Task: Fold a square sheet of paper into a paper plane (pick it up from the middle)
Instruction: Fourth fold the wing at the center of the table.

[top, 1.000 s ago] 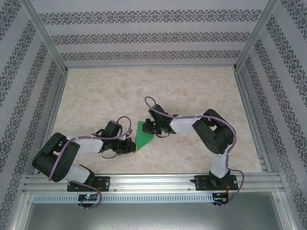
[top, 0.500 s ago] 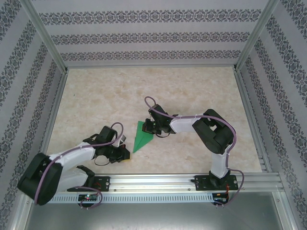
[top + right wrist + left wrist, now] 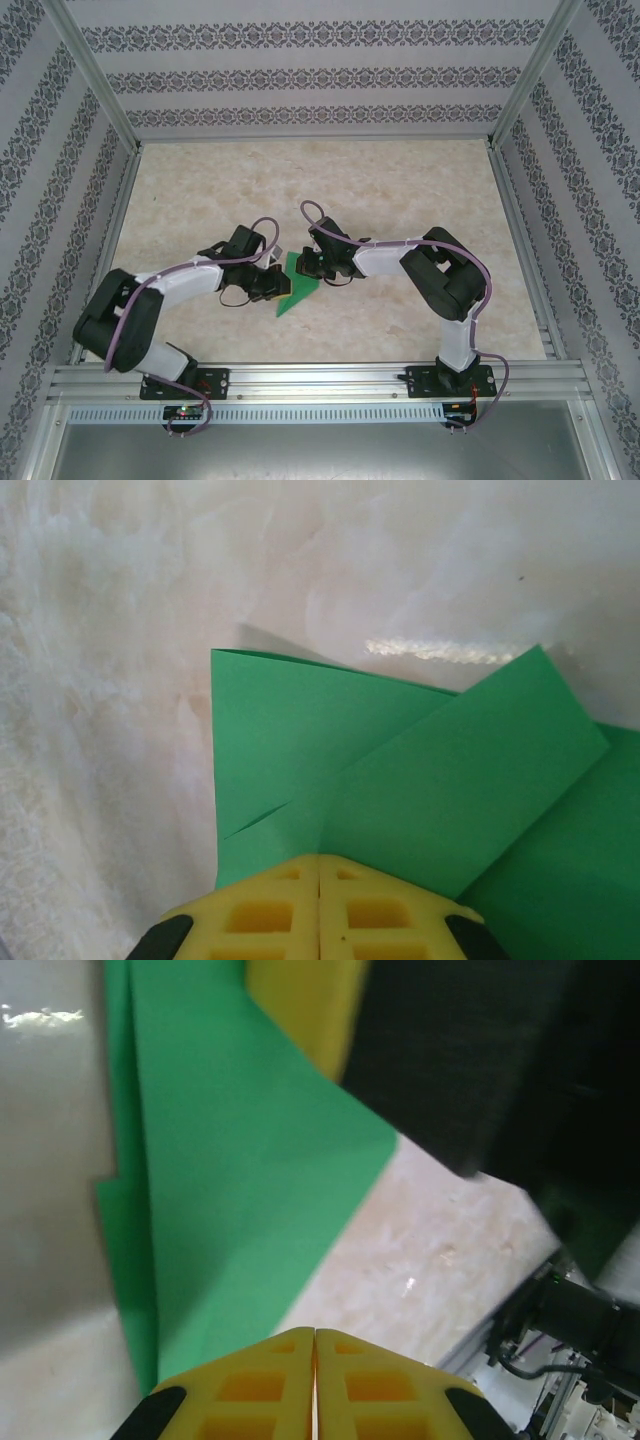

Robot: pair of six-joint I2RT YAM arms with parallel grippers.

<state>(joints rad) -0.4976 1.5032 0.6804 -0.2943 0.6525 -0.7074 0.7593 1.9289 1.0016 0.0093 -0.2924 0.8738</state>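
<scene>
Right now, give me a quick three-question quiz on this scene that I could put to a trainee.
1. True or false: the right gripper has its fingers spread wide apart.
2. In the top view, where is the left gripper? A) down at the folded green paper, across from the right gripper; B) raised high above it; C) tucked back by its own base.
3. Fill in: every visible layer of the folded paper is plain ____ in colour.
Key: 1 false; 2 A; 3 green.
</scene>
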